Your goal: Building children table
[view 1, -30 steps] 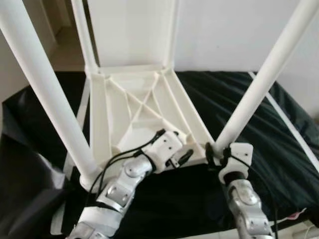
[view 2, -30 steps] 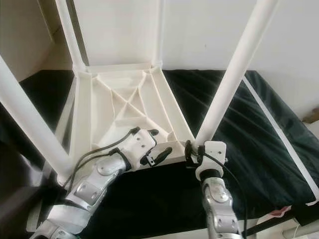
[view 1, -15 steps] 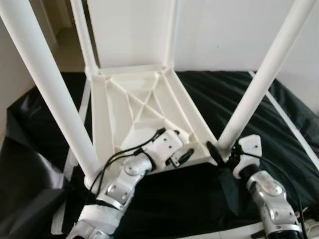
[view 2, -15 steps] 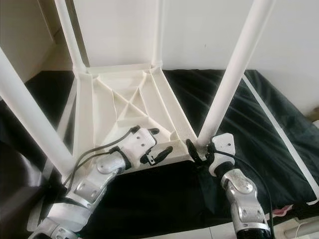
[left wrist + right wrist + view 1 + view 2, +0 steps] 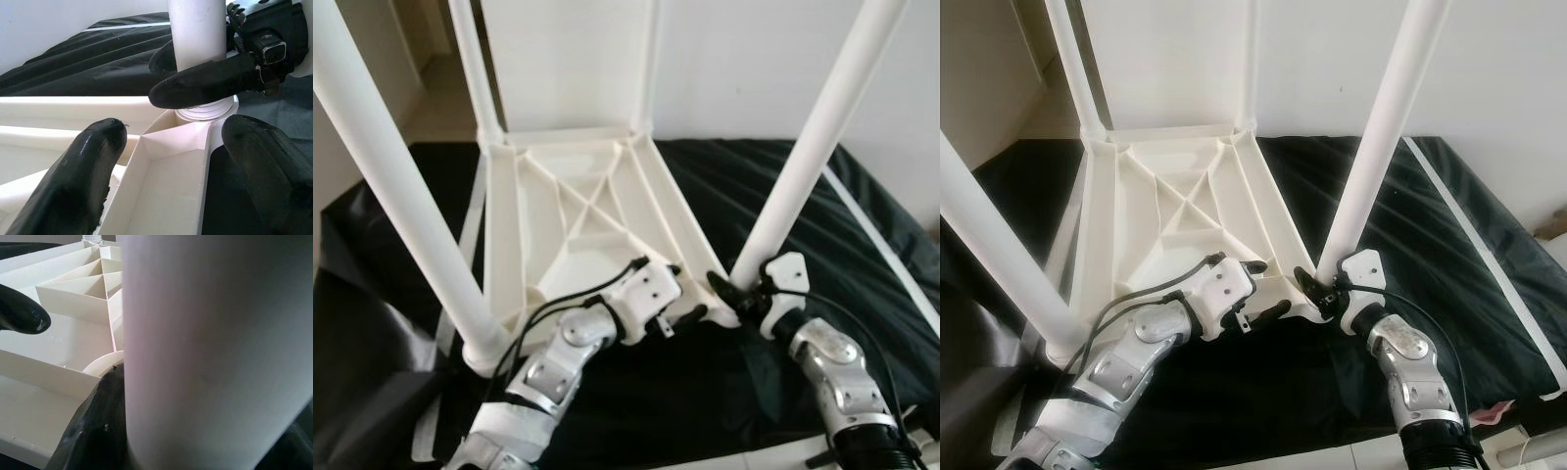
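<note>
White plastic everywhere: the children's table [image 5: 573,211] lies upside down on a black sheet [image 5: 822,206], ribbed underside facing up, its legs standing tall. Far left leg [image 5: 473,69] and far right leg [image 5: 646,64] rise at the back against a white wall [image 5: 754,59], the near left leg [image 5: 396,186] climbs out of the near left corner, and the near right leg [image 5: 808,147] stands in its socket at the near right corner.

Right gripper [image 5: 1317,286] is at that near right corner, its black fingers wrapped around the base of the near right leg just above the socket, clenched on it; the right wrist view has the leg pressed right between the finger pads [image 5: 93,431].

Left gripper [image 5: 680,311] sits at the near edge of the tabletop, just beside the same corner, fingers spread apart and released. In the left wrist view one finger [image 5: 78,181] hovers over the ribbed inside of the tabletop and the other hangs outside the rim over the sheet, with the rim wall between them. Whether either one touches the plastic, I cannot tell.

A white strap runs across the sheet on the right.
</note>
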Robot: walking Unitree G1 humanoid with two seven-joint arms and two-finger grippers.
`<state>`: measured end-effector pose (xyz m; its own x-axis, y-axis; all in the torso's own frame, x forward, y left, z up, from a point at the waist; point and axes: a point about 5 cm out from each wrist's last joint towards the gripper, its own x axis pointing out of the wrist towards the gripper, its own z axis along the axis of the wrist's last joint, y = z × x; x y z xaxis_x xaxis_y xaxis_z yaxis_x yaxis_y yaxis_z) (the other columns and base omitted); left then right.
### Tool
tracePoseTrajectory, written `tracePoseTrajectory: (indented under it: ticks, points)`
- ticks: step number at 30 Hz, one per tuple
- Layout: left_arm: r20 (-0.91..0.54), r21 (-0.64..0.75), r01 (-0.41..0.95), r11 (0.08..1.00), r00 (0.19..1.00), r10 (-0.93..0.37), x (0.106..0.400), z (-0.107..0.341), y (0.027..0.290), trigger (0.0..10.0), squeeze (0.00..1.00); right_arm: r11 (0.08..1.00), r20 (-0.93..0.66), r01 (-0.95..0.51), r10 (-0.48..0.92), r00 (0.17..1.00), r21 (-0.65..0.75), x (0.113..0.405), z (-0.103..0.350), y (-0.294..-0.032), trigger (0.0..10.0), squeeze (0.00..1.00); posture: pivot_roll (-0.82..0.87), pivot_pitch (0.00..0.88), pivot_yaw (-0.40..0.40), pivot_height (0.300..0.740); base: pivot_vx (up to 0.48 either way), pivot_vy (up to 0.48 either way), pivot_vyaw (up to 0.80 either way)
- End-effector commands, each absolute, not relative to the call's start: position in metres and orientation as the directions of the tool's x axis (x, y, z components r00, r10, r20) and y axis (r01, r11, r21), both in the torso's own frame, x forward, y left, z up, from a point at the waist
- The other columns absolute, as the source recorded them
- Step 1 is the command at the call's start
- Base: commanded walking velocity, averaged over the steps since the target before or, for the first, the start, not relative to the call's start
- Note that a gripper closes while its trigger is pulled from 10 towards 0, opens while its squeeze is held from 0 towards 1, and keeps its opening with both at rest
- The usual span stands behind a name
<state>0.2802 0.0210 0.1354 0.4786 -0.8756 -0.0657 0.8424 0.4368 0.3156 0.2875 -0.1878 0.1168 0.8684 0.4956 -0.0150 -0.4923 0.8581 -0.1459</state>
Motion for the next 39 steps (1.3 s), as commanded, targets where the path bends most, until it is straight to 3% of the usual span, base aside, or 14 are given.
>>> tracePoseTrajectory:
  ticks: [1,5,6,15,18,19,24,27,39]
  points:
    - [-0.074,0.3,0.857,0.419,0.459,-0.886,0.276,0.133,0.021,10.0,0.0,0.831,-0.044,-0.535,0.535,0.844,-0.15,0.287,0.112,-0.182,0.0,0.0,0.03,0.0,-0.054,0.74,0.0,0.0,0.0]
    - [-0.076,0.27,0.874,0.404,0.437,-0.896,0.275,0.132,0.022,10.0,0.0,0.842,-0.064,-0.528,0.524,0.849,-0.112,0.281,0.107,-0.185,0.0,0.0,0.01,0.0,-0.059,0.74,0.0,0.0,0.0]
    - [-0.075,0.259,0.88,0.398,0.429,-0.9,0.275,0.133,0.022,10.0,0.0,0.859,-0.069,-0.505,0.501,0.863,-0.086,0.276,0.104,-0.186,10.0,0.0,0.01,0.0,-0.057,0.74,0.0,0.0,0.0]
    - [-0.075,0.255,0.884,0.392,0.422,-0.903,0.274,0.133,0.022,10.0,0.0,0.912,-0.04,-0.407,0.406,0.913,-0.048,0.271,0.101,-0.181,10.0,0.0,0.0,0.0,-0.052,0.74,0.0,0.0,0.0]
    - [-0.074,0.268,0.876,0.4,0.433,-0.898,0.276,0.134,0.023,10.0,0.0,0.956,-0.017,-0.293,0.293,0.956,-0.025,0.271,0.102,-0.176,10.0,0.0,0.0,0.0,-0.047,0.74,0.0,0.0,0.0]
    - [-0.06,0.273,0.864,0.423,0.455,-0.889,0.279,0.136,0.024,10.0,0.0,0.987,-0.012,-0.161,0.162,0.987,0.026,0.271,0.102,-0.168,10.0,0.0,0.0,0.0,-0.045,0.74,0.0,0.0,0.0]
    - [-0.053,0.259,0.859,0.442,0.469,-0.881,0.281,0.137,0.024,10.0,0.0,0.997,-0.025,-0.038,0.04,0.999,0.064,0.273,0.099,-0.165,10.0,0.0,0.0,0.0,-0.045,0.74,0.0,0.0,0.0]
    - [-0.04,0.27,0.841,0.469,0.497,-0.867,0.284,0.14,0.024,10.0,0.0,0.986,-0.055,0.11,-0.104,0.993,0.126,0.274,0.095,-0.154,10.0,0.0,0.0,0.0,-0.041,0.74,0.0,0.0,0.0]
    - [-0.04,0.257,0.823,0.508,0.534,-0.845,0.288,0.14,0.026,10.0,0.0,0.988,-0.08,0.112,-0.103,0.991,0.108,0.274,0.094,-0.137,10.0,0.0,0.01,0.0,-0.044,0.74,0.0,0.0,0.0]
